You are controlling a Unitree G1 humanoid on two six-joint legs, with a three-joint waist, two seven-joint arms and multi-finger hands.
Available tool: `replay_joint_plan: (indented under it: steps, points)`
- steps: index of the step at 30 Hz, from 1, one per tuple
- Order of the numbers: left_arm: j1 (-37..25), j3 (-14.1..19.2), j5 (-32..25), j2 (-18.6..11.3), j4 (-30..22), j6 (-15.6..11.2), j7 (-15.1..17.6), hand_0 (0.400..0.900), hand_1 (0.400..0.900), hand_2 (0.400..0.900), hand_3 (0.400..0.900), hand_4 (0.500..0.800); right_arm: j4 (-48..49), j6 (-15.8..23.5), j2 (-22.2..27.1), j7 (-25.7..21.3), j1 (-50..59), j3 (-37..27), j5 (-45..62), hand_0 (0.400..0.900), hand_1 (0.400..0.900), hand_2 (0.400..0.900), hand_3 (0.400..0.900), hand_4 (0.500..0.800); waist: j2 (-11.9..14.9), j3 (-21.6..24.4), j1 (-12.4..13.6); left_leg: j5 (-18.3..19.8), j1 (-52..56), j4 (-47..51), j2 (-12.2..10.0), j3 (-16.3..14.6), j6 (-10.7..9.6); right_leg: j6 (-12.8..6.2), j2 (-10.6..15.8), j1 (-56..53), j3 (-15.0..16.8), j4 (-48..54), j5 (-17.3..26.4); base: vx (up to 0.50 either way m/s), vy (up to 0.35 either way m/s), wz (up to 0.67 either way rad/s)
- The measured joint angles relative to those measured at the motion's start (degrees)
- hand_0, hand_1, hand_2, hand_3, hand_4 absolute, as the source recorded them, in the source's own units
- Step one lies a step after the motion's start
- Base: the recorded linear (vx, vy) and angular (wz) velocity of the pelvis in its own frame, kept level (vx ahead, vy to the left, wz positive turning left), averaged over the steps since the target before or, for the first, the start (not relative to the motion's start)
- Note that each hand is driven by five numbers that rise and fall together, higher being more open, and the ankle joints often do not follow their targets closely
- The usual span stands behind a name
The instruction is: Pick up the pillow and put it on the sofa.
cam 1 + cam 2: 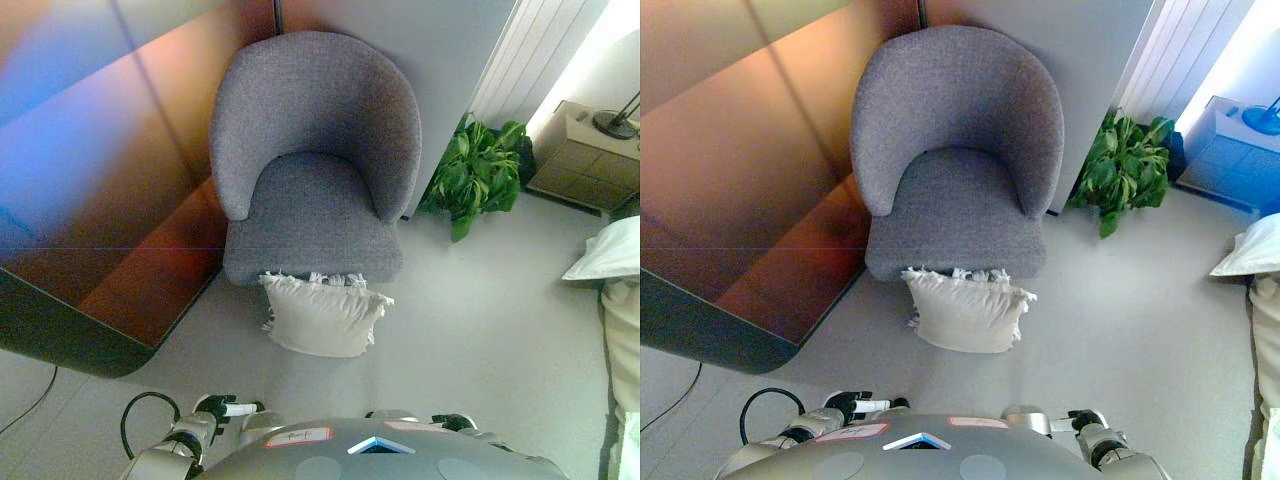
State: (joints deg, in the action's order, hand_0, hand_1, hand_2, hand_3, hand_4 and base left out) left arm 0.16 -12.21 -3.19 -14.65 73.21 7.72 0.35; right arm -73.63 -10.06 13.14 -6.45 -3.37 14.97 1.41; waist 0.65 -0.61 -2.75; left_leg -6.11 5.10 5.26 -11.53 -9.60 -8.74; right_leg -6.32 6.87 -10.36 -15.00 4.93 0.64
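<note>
A cream-white pillow [322, 315] with fringed edges stands on the floor, leaning against the front of a grey fabric armchair [312, 160]. The armchair's seat [958, 205] has nothing on it. My left hand [222, 408] shows low at the bottom left, well short of the pillow, with its fingers relaxed and holding nothing. My right hand [1086, 421] peeks in at the bottom right, also apart from the pillow and mostly hidden.
A dark wooden cabinet [100, 200] runs along the left of the armchair. A green potted plant [478, 170] stands to its right by the wall. A bedside table [585, 150] and white bedding [615, 260] lie at the right edge.
</note>
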Motion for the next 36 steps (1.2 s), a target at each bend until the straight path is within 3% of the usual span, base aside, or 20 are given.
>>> replay_joint_plan:
  steps: [4,36]
  points:
    - [0.4,0.0,-0.7,0.0,-0.1,-1.1,0.6,0.9,0.9,0.9,0.9,0.8,0.0,0.6,0.0,-1.0,0.0,0.4,0.0,0.9,0.9,0.9,0.9,0.8,-0.3,-0.2,0.0,0.0,-0.1,0.0,0.0,0.0,0.0,0.0,0.0,0.2,0.0,0.0,0.0,0.0,0.0,0.0]
    - [0.2,-1.3,-1.7,0.1,-2.2,-2.2,-0.9,0.9,0.9,0.9,0.9,0.8,0.2,1.0,0.2,-2.1,1.1,0.5,-1.6,0.9,0.9,0.9,0.9,0.8,-2.0,-2.3,0.0,-0.1,-1.0,-0.2,0.0,0.3,0.0,-0.03,-0.1,0.8,-0.4,0.0,-0.1,0.0,-0.017,-0.02]
